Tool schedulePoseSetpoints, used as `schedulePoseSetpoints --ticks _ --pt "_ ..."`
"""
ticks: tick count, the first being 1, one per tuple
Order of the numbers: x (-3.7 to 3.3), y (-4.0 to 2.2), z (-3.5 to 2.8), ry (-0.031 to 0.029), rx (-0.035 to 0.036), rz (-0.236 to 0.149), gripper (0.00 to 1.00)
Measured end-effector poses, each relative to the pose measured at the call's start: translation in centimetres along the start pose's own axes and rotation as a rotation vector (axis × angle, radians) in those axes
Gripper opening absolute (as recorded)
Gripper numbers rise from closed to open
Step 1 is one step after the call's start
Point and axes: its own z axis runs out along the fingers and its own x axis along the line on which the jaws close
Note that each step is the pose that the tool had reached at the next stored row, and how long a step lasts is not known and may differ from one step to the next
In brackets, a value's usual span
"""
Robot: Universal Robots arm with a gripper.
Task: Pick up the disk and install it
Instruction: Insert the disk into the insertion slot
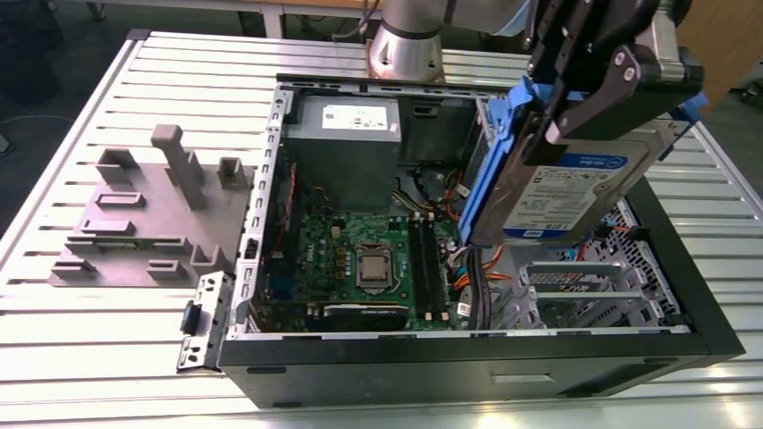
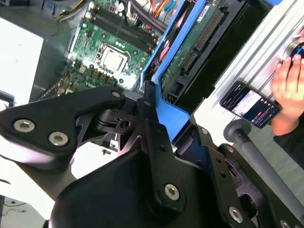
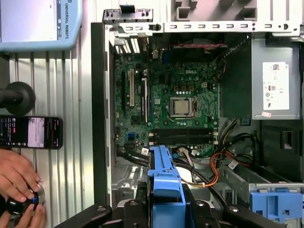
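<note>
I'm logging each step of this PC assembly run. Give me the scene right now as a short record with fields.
gripper: jaws shut on the disk
disk: held in the air, tilted, label showing, blue bracket around it, above the case's side at the exterior view's right
case: open, lying on the slatted table
motherboard: exposed inside the case
power supply: inside the case, beside the motherboard
install: not yet done
hand: outside the case, near a phone on the table
</note>
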Motion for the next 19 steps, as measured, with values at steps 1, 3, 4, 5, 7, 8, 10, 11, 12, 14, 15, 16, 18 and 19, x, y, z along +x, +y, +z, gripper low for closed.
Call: schedulePoseSetpoints --ticks 1,3,4,5,7,8,10,11,12,14,15,16,18,19 --pt "-0.01 -0.22 0.07 0.0001 0.0000 0.000 0.36" --pt "-0.02 -0.39 0.25 0.0002 -0.0001 -0.001 0.36" --pt "-0.01 -0.43 0.35 0.0002 0.0000 -0.001 0.36" --pt "0.03 -0.47 0.47 0.0001 0.0001 -0.001 0.36" --pt "0.14 -0.52 0.68 0.0000 0.0005 -0.001 0.36" --pt "0.20 -0.56 0.77 0.0001 0.0007 -0.001 0.36" --pt "0.31 -0.65 0.87 0.0004 0.0007 -0.001 0.36" --pt "0.33 -0.64 0.90 0.0002 0.0008 -0.001 0.36" --pt "0.33 -0.64 0.91 0.0002 0.0008 -0.001 0.36" --pt "0.34 -0.65 0.92 -0.0021 0.0007 -0.001 0.36" --pt "0.34 -0.65 0.92 -0.0022 0.0007 -0.001 0.36" --pt "0.34 -0.65 0.92 -0.0022 0.0007 -0.001 0.36" --pt "0.34 -0.65 0.92 -0.0023 0.0007 -0.001 0.36" --pt "0.34 -0.65 0.92 -0.0023 0.0007 -0.001 0.36"
